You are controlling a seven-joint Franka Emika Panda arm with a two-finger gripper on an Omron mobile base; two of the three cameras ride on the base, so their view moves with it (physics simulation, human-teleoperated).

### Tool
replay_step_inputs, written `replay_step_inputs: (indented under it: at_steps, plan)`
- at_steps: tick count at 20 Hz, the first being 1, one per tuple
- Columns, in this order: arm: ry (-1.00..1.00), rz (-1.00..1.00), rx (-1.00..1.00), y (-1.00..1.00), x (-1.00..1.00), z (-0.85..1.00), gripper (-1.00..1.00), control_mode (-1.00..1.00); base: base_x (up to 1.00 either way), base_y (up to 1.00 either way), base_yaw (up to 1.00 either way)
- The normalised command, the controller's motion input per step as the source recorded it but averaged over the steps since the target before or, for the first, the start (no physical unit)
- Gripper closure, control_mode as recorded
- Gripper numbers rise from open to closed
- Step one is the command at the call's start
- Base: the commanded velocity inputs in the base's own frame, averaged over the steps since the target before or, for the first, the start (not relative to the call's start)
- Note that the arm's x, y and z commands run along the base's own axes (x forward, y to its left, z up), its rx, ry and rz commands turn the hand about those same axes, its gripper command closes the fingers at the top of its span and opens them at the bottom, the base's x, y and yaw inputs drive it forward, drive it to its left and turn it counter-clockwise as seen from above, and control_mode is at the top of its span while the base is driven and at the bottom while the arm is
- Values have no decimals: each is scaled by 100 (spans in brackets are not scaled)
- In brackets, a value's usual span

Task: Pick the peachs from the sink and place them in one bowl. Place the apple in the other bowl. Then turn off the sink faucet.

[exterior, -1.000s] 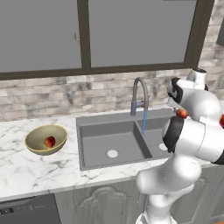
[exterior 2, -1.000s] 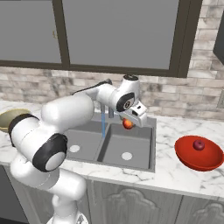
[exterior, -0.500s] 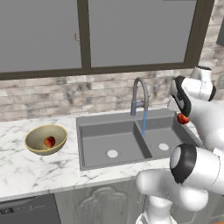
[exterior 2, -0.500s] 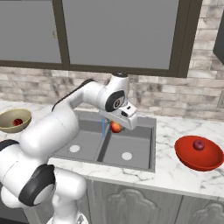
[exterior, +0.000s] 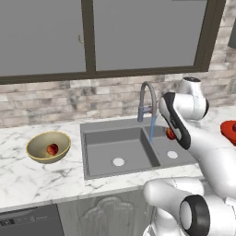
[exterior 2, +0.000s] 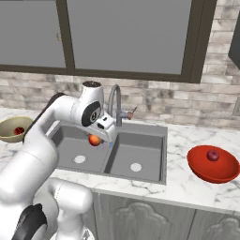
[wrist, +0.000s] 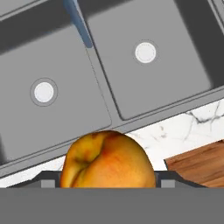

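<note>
My gripper (exterior 2: 96,137) is shut on a peach (exterior 2: 95,139), orange with a red blush, held above the sink (exterior 2: 140,150) near the divider between its basins. In the left base view the held peach (exterior: 170,134) hangs beside the water stream, over the sink (exterior: 106,147). The hand view has this peach (wrist: 107,159) large at the bottom, over the sink (wrist: 175,57). Another peach (exterior: 52,149) lies in the tan bowl (exterior: 38,146) on the left counter. The dark apple (exterior 2: 213,155) rests in the red bowl (exterior 2: 206,168). Blue water runs from the faucet (exterior: 146,94).
Marble counter (exterior: 27,179) surrounds the sink, with a brick wall and dark window frames behind. The faucet (exterior 2: 115,104) arches just right of my gripper. A brown wood surface (wrist: 201,162) lies past the counter edge in the hand view.
My arm has swung the held peach leftward over the sink, from the right basin toward the divider. The bowls and their fruit have not moved.
</note>
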Motion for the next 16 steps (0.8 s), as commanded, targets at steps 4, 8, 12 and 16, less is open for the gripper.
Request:
replay_step_inputs:
  at_steps: [4,8,12,16]
  plan:
    - [-3,9,2,100,0,-6,100,-100,0,0,0]
    - [-3,12,2,100,9,-1,100,-100,0,0,0]
    - [0,20,3,100,39,0,100,-100,0,0,0]
    - [-1,29,5,100,58,0,100,-100,0,0,0]
